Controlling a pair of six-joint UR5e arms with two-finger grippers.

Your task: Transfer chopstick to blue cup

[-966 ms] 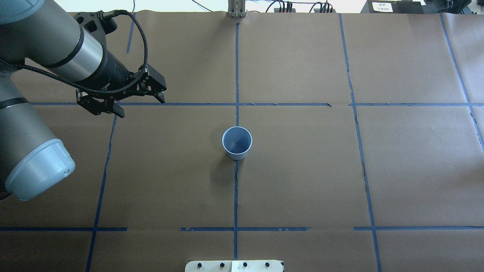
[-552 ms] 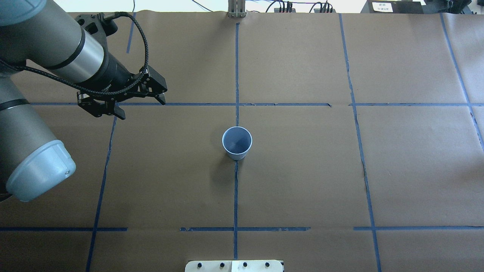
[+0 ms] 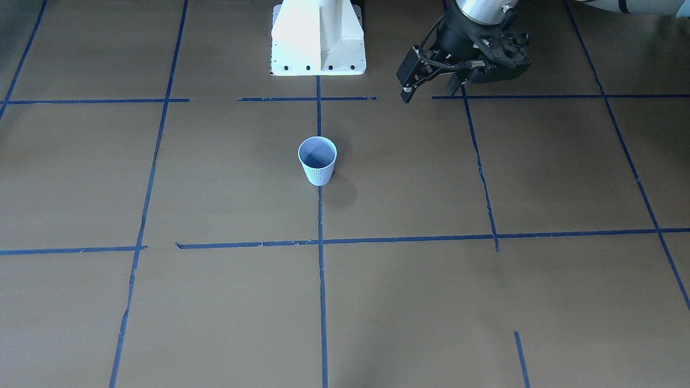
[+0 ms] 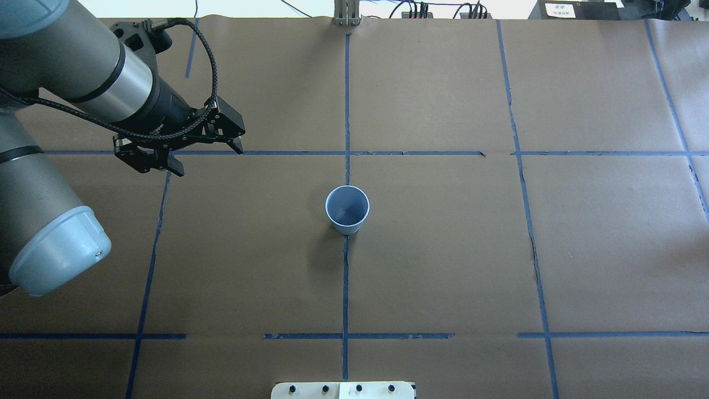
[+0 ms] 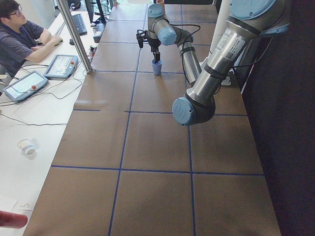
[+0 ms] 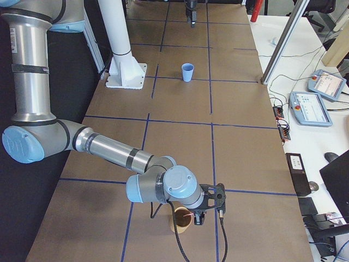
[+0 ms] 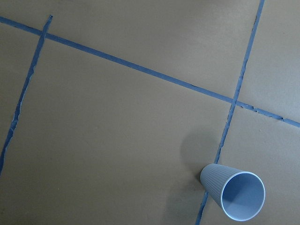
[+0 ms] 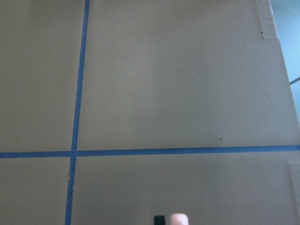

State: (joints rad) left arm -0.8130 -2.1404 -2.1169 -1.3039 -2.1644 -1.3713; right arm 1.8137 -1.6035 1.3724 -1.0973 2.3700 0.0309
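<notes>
The blue cup (image 4: pixel 347 209) stands upright and empty at the table's middle; it also shows in the front view (image 3: pixel 317 160) and the left wrist view (image 7: pixel 234 194). My left gripper (image 4: pixel 208 159) hangs open and empty above the table, well to the cup's left and a little beyond it; it also shows in the front view (image 3: pixel 428 92). My right gripper (image 6: pixel 210 210) is at a brown cup (image 6: pixel 181 221) at the table's right end; it is nearly shut. A pale pink chopstick tip (image 8: pixel 178 219) shows at the bottom edge of the right wrist view.
The table is covered in brown paper with blue tape lines. The robot's white base (image 3: pixel 318 37) stands at the table's near edge, in front of the cup. An operator (image 5: pixel 19 39) sits at a side desk with pendants and cables.
My left gripper has shifted very slightly and stays open. The blue cup has not moved.
</notes>
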